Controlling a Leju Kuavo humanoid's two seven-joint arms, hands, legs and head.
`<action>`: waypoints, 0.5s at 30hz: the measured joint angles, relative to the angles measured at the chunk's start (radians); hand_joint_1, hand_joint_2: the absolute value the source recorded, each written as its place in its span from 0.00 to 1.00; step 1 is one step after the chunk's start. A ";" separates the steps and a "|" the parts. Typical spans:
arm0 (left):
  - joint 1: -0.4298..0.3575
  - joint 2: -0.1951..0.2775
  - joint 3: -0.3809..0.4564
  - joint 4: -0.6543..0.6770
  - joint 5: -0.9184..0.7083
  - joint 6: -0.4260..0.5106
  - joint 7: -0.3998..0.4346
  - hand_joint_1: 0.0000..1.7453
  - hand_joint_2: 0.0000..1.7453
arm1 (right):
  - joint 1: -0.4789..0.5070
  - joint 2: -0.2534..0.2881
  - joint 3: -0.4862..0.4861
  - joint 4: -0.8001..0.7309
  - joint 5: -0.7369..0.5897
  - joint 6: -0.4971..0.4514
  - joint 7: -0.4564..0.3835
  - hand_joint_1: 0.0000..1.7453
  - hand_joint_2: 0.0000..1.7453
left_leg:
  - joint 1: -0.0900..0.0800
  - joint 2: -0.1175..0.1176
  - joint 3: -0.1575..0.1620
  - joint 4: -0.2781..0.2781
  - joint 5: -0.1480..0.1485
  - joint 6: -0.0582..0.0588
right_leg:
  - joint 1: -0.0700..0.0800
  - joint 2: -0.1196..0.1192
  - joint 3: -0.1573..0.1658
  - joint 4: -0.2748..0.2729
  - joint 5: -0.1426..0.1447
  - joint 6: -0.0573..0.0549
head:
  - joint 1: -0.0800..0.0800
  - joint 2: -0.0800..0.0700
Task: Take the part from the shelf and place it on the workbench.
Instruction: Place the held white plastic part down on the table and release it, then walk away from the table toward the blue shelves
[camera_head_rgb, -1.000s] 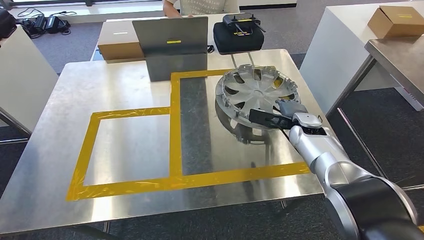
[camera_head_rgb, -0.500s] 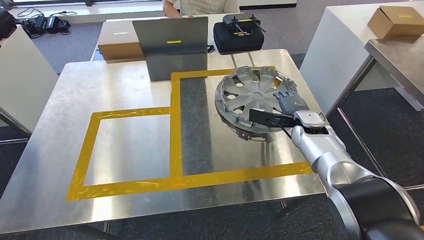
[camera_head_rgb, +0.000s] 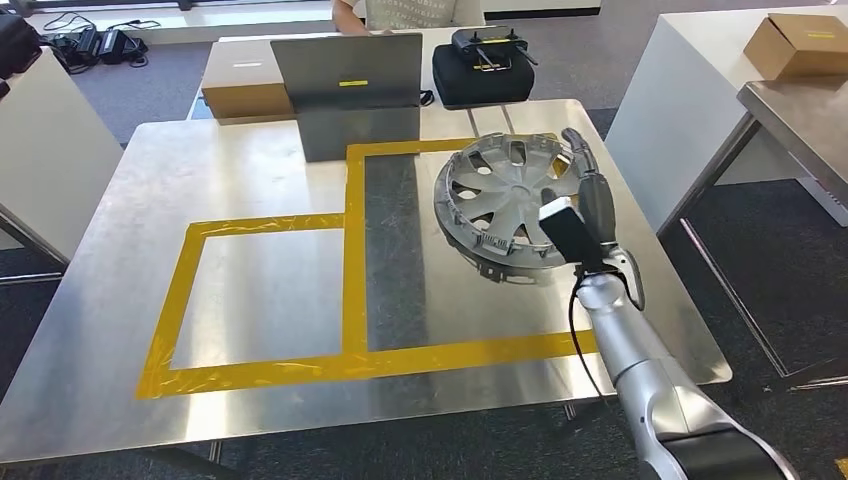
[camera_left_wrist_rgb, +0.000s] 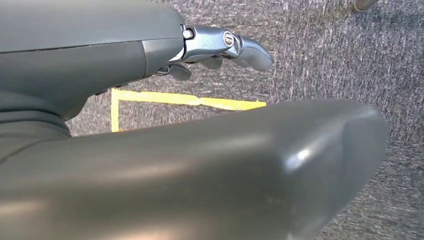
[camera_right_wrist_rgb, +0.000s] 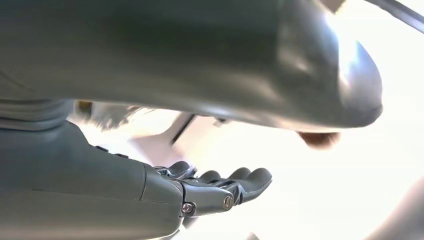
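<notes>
On the far right of the steel desk (camera_head_rgb: 250, 300), inside the yellow tape outline (camera_head_rgb: 350, 290), the silver wheel cover (camera_head_rgb: 505, 205) lies tilted. The right hand (camera_head_rgb: 585, 205) stands just beside its right rim, fingers extended, holding nothing. The left hand (camera_left_wrist_rgb: 220, 47) hangs over grey carpet (camera_left_wrist_rgb: 350, 60), fingers loosely apart, empty.

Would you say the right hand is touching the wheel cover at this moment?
Cannot tell. In the head view the right hand stands upright at the wheel cover rim, fingers extended and overlapping its edge, but no plain contact or gap shows.
</notes>
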 joint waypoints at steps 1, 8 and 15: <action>0.001 -0.001 0.004 0.000 0.001 -0.004 -0.003 0.00 0.00 | 0.066 -0.001 -0.028 -0.115 -0.100 0.021 -0.022 0.00 0.00 | 0.000 -0.001 0.000 0.000 0.000 0.000 | 0.000 -0.002 0.000 0.000 -0.001 0.000 | 0.000 0.000; 0.006 -0.002 0.030 0.001 0.002 -0.006 -0.012 0.00 0.00 | 0.412 -0.003 -0.121 -0.823 -0.297 0.160 -0.045 0.00 0.00 | -0.001 0.001 -0.001 0.000 -0.004 -0.002 | 0.000 0.003 -0.001 -0.001 -0.002 0.000 | 0.000 0.000; 0.005 -0.001 0.047 0.000 -0.004 -0.004 -0.009 0.00 0.00 | 0.543 -0.014 -0.108 -1.068 -0.295 0.199 -0.040 0.00 0.00 | -0.005 0.004 0.000 0.000 -0.004 0.007 | -0.004 0.006 0.001 -0.007 0.002 0.007 | -0.001 0.000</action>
